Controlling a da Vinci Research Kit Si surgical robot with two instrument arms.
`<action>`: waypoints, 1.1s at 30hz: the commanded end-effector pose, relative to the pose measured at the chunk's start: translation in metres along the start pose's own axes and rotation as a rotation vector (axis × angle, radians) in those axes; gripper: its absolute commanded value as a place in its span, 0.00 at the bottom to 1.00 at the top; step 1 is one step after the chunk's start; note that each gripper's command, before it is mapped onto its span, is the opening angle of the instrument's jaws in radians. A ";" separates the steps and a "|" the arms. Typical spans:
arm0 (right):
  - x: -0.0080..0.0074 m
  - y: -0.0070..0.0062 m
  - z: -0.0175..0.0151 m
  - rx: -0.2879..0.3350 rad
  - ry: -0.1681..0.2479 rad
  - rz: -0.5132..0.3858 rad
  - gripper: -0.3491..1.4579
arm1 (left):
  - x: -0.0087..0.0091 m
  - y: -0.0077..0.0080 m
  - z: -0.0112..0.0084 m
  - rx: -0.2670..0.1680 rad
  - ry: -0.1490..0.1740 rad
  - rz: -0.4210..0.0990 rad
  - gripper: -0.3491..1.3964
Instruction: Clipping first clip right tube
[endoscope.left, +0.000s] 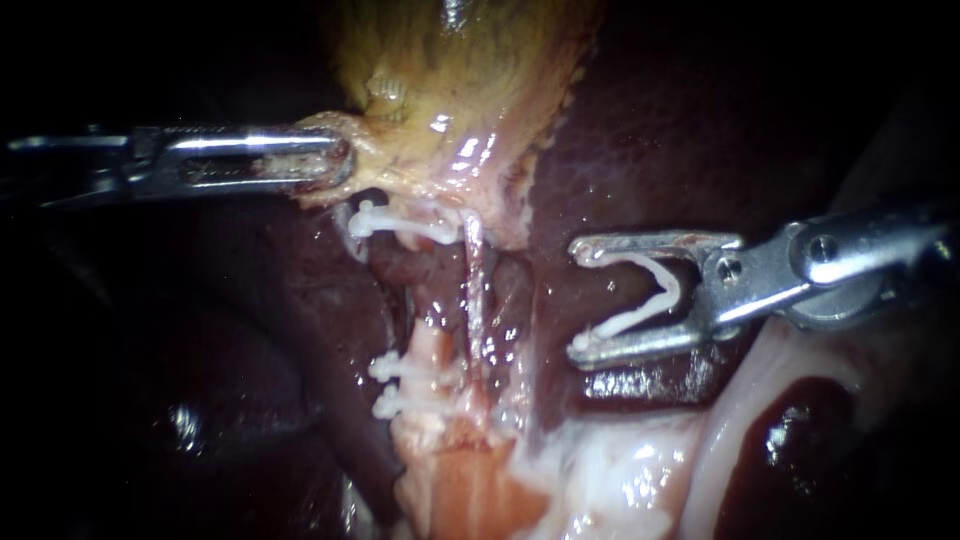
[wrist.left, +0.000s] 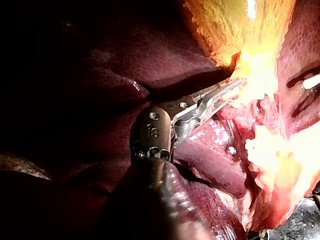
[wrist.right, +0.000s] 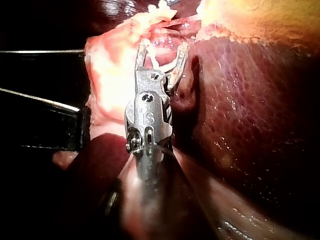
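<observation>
My left instrument (endoscope.left: 335, 160) (wrist.left: 235, 86) comes in level, its jaws shut on the yellowish lower edge of the gallbladder (endoscope.left: 450, 70). Below it two tubes run downward. The left tube (endoscope.left: 432, 350) carries three white clips: one high (endoscope.left: 400, 225) and two low (endoscope.left: 395, 368). The right tube (endoscope.left: 473, 290) is a thin pale strand, bare of clips. My right instrument (endoscope.left: 580, 297) (wrist.right: 163, 47) holds an open white clip (endoscope.left: 655, 290) (wrist.right: 165, 62) between its wide-spread jaws. Its tips point at the right tube but stay apart from it, over the liver.
Dark red liver (endoscope.left: 640, 130) surrounds the tubes on both sides. Pale, glistening tissue (endoscope.left: 620, 470) lies below the right instrument. In the right wrist view a dark shaft (wrist.right: 45, 102) crosses beside the pale tissue.
</observation>
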 end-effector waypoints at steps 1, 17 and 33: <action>-0.0001 0.0000 0.0000 0.000 0.000 0.001 0.47 | 0.0002 0.0000 -0.0003 -0.002 -0.001 -0.001 0.00; 0.0003 -0.0001 0.0016 0.027 0.001 0.000 0.47 | 0.0070 0.0024 -0.0080 0.014 0.064 -0.009 0.00; -0.0004 -0.0008 0.0098 0.091 -0.007 0.094 0.47 | 0.0066 0.0031 -0.0073 0.019 0.067 -0.008 0.00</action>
